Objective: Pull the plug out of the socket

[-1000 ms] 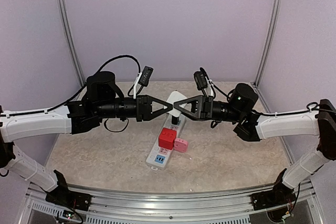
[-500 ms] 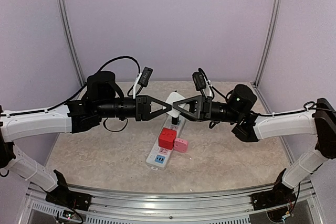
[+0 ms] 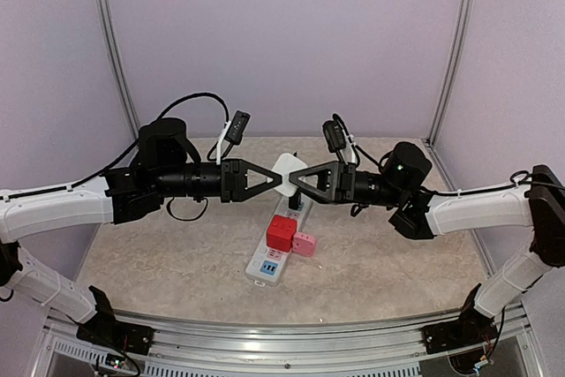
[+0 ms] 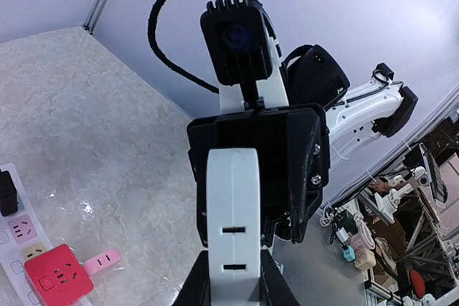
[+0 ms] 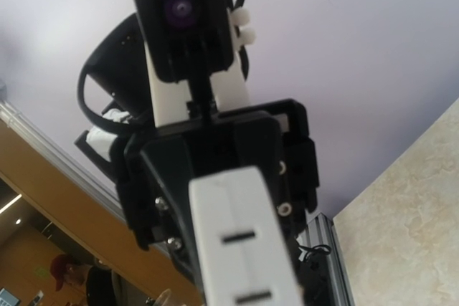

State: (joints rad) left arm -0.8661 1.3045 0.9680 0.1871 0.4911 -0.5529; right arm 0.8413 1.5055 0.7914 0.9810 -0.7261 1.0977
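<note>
1. Hanging in the air over the middle of the counter (image 3: 159, 262), the flat white square plastic plug (image 3: 288, 172) sits between the two tools. It is clear of the long white power strip with pastel outlet faces (image 3: 265, 264) below it.
2. The left tool (image 3: 277, 181) is clamped on this plug. The left wrist view shows the white body, with two slots in its edge, rising from between the fingers.
3. The right tool (image 3: 298, 181) meets the plug from the opposite side. Whether its jaws grip it or only flank it, I cannot tell.
4. The strip lies flat, running from close to the counter's near edge toward the far edge. It carries a red cube adapter (image 3: 282, 231) and a black plug (image 3: 296, 203), and a small pink adapter (image 3: 305, 244) touches the cube's side.
5. The held plug looks light, rigid and smooth, so a corner pinch would likely slip; its broad flat faces seem the safer hold. The strip is probably light too and may lift unless it is pinned.
6. The counter is a beige marbled sheet that looks glossy and is likely slick. Around it, pale lilac panels (image 3: 282, 41) on metal posts (image 3: 115, 50) close off three sides.
</note>
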